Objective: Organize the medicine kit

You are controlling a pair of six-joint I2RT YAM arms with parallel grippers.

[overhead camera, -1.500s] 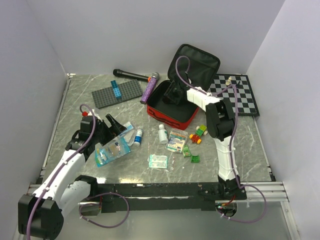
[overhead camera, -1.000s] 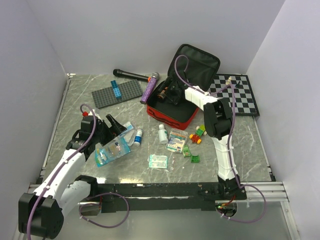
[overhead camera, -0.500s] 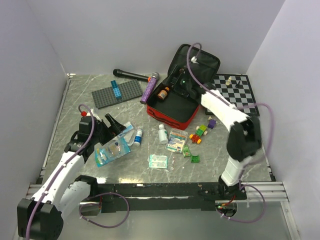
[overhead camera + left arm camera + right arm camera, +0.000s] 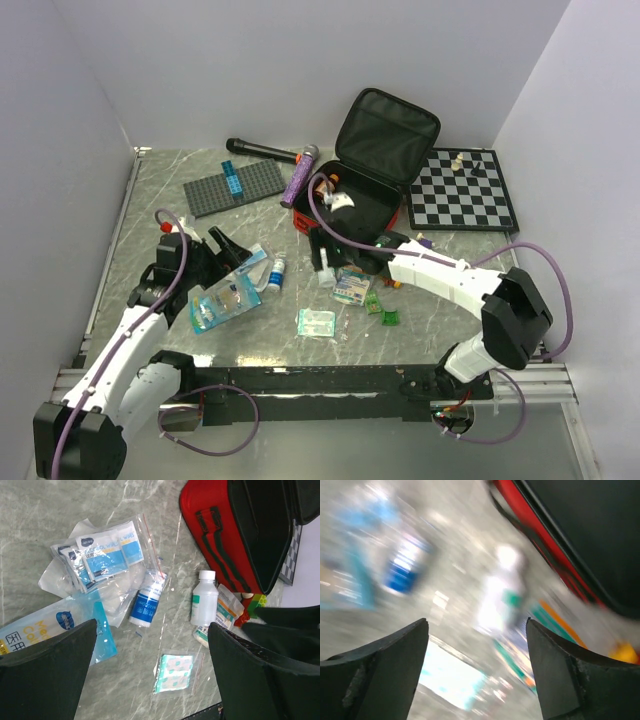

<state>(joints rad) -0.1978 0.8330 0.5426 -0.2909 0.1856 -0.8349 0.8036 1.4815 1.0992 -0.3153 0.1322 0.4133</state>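
Red fabric medicine kit (image 4: 212, 545), upper right, looks padded, semi-rigid and boxy; its walled rim suits pinching. Left tool (image 4: 151, 630) and right tool (image 4: 476, 625) both gape, empty.

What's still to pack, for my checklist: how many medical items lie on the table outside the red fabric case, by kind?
White plastic bottles: 2 (green-labelled bottle, blue-labelled bottle)
Clear plastic bags: 2 (bag of blue-white sachets, bag of teal plasters)
Blue printed pouch: 1
Orange-and-teal printed packet: 1
Total: 6
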